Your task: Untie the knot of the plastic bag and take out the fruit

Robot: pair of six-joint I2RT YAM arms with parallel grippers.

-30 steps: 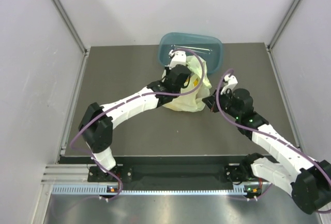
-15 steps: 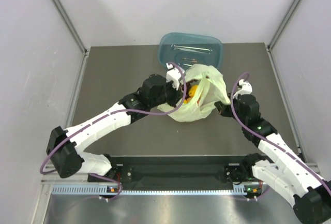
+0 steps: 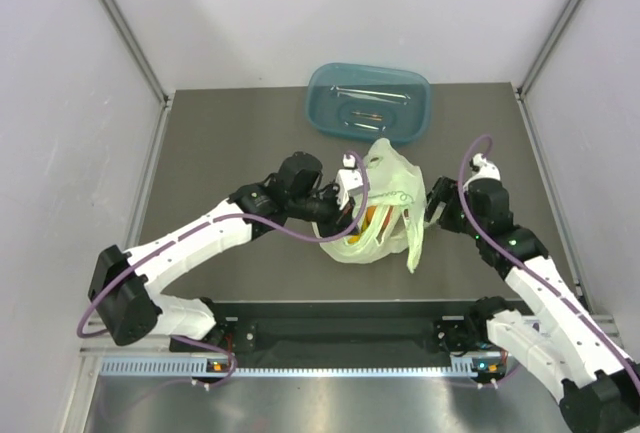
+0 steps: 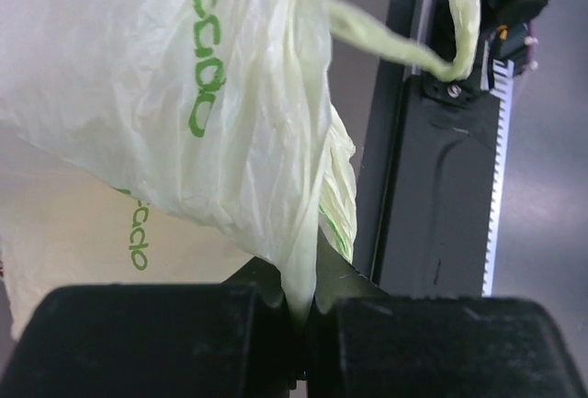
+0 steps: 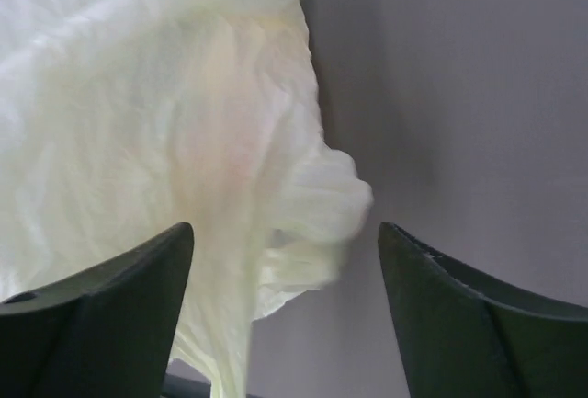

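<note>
Fruit [image 3: 372, 218] is showing orange and yellow inside the gaping mouth of the bag [image 3: 395, 185] in the overhead view. The bag is lying on the table [image 3: 220, 143] between the two arms. The left gripper [image 3: 343, 218] is reaching in at the bag's left lip, and the right gripper [image 3: 432, 205] is sitting just beside its right flank. No knot is visible here, so the untying looks done and the step in hand seems to be holding the mouth wide to lift fruit out. A teal tub [image 3: 318, 103] with thin utensils in it is standing behind the bag and is blocking nothing.

In the left wrist view, the left gripper [image 4: 308, 311] is pinching a fold of the bag [image 4: 184, 85] between closed fingers. A twisted handle strip [image 4: 390, 41] is trailing loose to the right.

In the right wrist view, the right gripper [image 5: 285, 324] is standing spread and gripping nothing, with the bag [image 5: 156, 113] bulging between its fingers [image 5: 101, 315]. Its next move should be either closing on that plastic or reaching into the mouth. Slack plastic draped over the fruit is likely the obstacle.
</note>
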